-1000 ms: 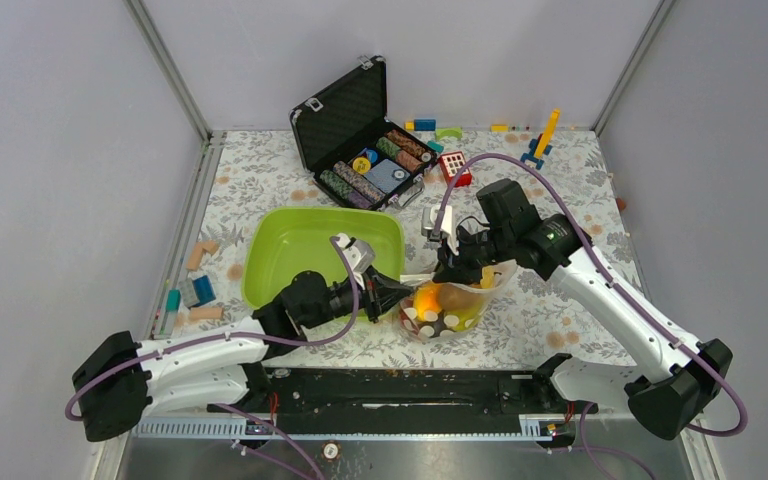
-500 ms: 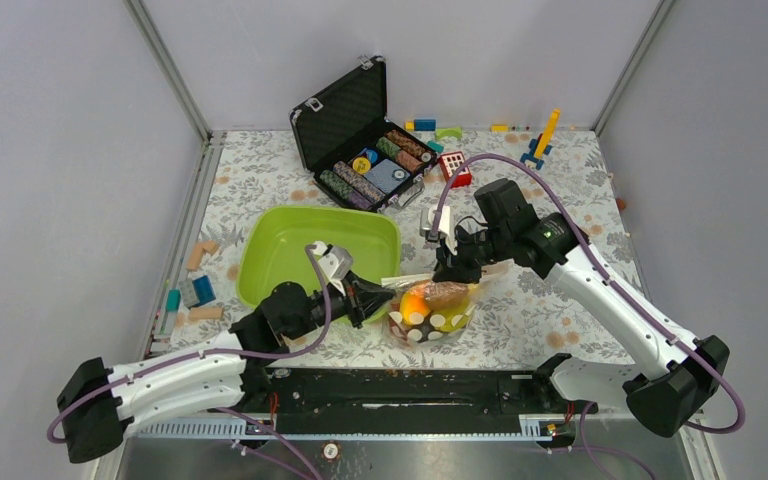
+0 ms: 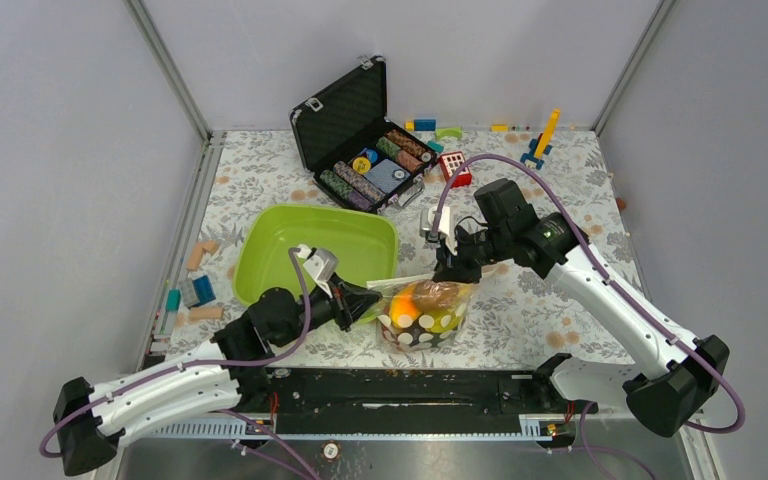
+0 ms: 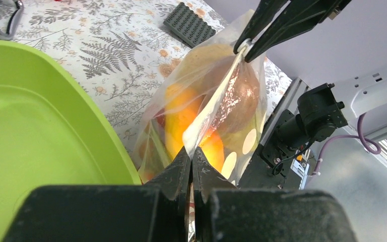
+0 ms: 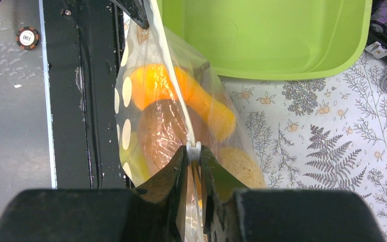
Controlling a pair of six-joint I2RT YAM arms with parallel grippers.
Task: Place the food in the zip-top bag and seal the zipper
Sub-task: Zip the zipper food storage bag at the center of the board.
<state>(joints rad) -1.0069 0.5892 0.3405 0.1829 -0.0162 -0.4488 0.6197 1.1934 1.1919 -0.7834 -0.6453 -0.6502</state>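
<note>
One end of pale plastic zipper strip pinched by left gripper, white slider by right gripper; dotted clear fruit-filled plastic bag between.

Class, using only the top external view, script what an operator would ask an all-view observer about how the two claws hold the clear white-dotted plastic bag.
Operator: From above I cannot tell what the right claw grips on the clear white-dotted plastic bag.
Observer: Its wrist view shows it pinching a small white tab on the bag's pale zipper strip.
Operator: And the left claw?
Observer: Its wrist view shows it shut on one end of that strip, fingertips pressed together.
</note>
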